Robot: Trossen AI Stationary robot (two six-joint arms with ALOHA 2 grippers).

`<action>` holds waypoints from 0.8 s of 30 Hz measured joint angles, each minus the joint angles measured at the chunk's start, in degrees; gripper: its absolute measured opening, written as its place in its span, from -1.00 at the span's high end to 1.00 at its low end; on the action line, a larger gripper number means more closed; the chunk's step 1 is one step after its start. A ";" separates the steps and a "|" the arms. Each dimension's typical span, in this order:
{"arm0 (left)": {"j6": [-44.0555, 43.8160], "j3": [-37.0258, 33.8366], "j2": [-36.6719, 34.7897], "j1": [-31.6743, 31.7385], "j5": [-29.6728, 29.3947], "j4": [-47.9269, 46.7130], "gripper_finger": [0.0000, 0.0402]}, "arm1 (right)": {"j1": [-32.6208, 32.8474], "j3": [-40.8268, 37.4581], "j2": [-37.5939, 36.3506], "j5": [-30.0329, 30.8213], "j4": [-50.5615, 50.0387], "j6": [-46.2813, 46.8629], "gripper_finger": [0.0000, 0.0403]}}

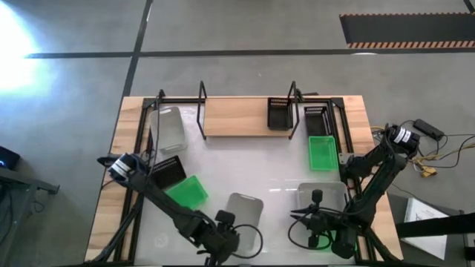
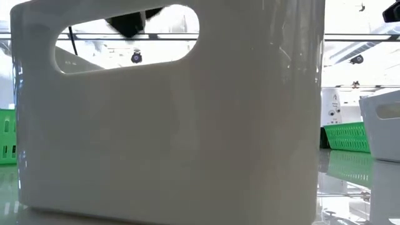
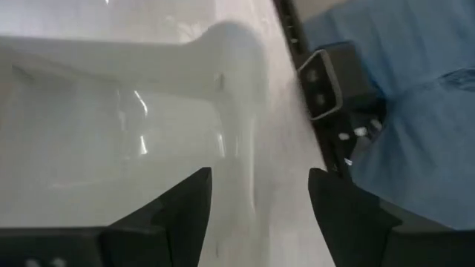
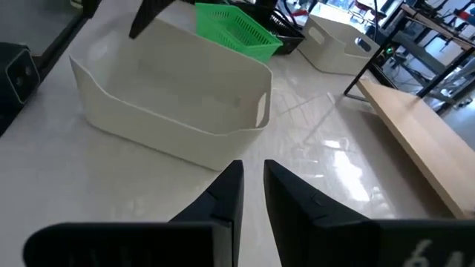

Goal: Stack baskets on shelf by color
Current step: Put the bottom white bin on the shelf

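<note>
- The shelf (image 1: 237,117) lies across the upper middle of the high view, a light wood plank between black wire uprights. Only one black basket (image 1: 279,113) stands on it, at its right end.
- Another black basket (image 1: 315,119) sits just right of the shelf, and a green basket (image 1: 322,152) lies below that one, on the bench (image 1: 260,170).
- At the upper left, a white basket (image 1: 169,129) rests beside the shelf's left upright. Lower left, a third black basket (image 1: 169,173) touches a second green basket (image 1: 187,192).
- Two more white baskets sit near the bottom of the high view: one at bottom centre (image 1: 245,210), the other at lower right (image 1: 321,196), near a third green basket partly hidden under the right gripper.
- The left gripper (image 3: 258,211) hovers at the bottom centre, right by the bottom-centre white basket, with its fingers spread apart and nothing between them.
- The right gripper (image 4: 252,189) waits at the lower right, facing the bottom-centre white basket; its fingers are nearly together and empty.
- As I judge it, the job has barely started: one black basket is shelved, no colour is stacked, and eight baskets are left on the bench to sort.
</note>
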 joint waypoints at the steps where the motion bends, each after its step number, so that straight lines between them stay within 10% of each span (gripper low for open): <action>1: -0.02 -0.75 0.01 0.19 0.01 1.48 -0.04 | -0.02 0.00 0.00 0.23 0.01 0.00 0.76; 8: 0.27 -4.50 0.03 2.61 0.03 5.68 0.04 | -0.03 0.00 0.00 4.69 0.29 0.11 0.76; 24: 0.35 -6.07 -0.04 6.31 -0.06 7.62 0.97 | -0.68 -1.77 0.39 5.77 5.57 -0.35 0.76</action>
